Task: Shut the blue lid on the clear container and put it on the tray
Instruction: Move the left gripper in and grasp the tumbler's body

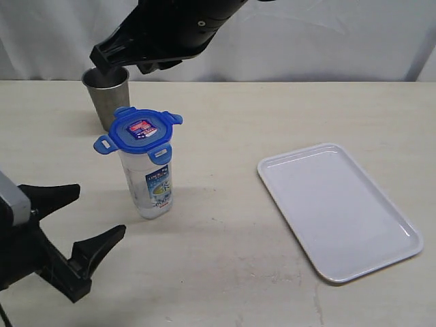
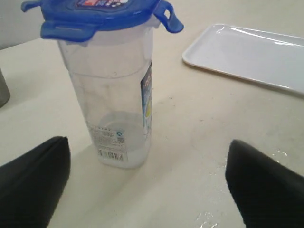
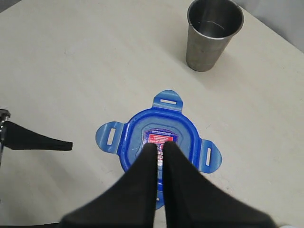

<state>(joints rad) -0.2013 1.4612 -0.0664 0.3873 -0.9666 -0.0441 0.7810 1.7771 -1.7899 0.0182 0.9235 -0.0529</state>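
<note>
Seen from outside, the blue lid (image 1: 139,131) sits on the clear container (image 1: 151,184), on the counter (image 1: 225,272) left of the tray (image 1: 337,211); the left wrist view shows left fingers (image 2: 33,180) wide apart, empty, and the right wrist view shows right fingers (image 3: 159,156) pressed together, empty.

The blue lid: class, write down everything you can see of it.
The blue lid is a rounded-square plastic piece with a red-and-white sticker in the middle, facing up. It sits on top of the clear container, which stands upright on the table. Its four slotted flaps stick outward, not folded down. Nothing else touches it.
</note>
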